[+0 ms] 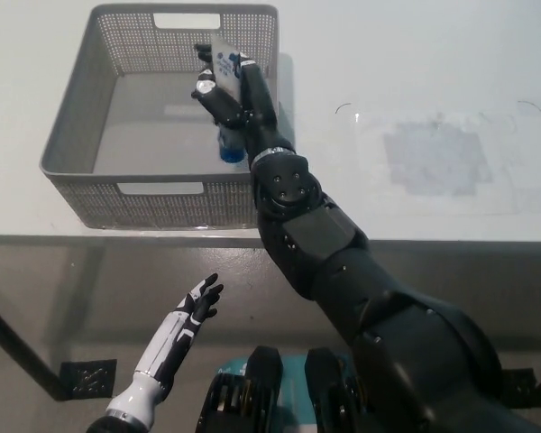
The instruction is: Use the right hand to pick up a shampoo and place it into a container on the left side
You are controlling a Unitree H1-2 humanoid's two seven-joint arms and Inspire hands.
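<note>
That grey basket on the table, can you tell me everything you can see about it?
The basket is a grey, square container that looks like plastic, with perforated walls, a solid floor and a handle slot in its near and far walls. It sits upright at the table's left near edge. Nothing lies on its floor. The black right hand holds a white shampoo tube, blue cap down, inside it by the right wall.

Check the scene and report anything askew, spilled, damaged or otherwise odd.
Nothing spilled or damaged. The right hand holds the shampoo tube upside down, blue cap low, inside the grey basket. A faint grey patch marks the table, maybe a stain. The left hand rests open below the table edge.
</note>
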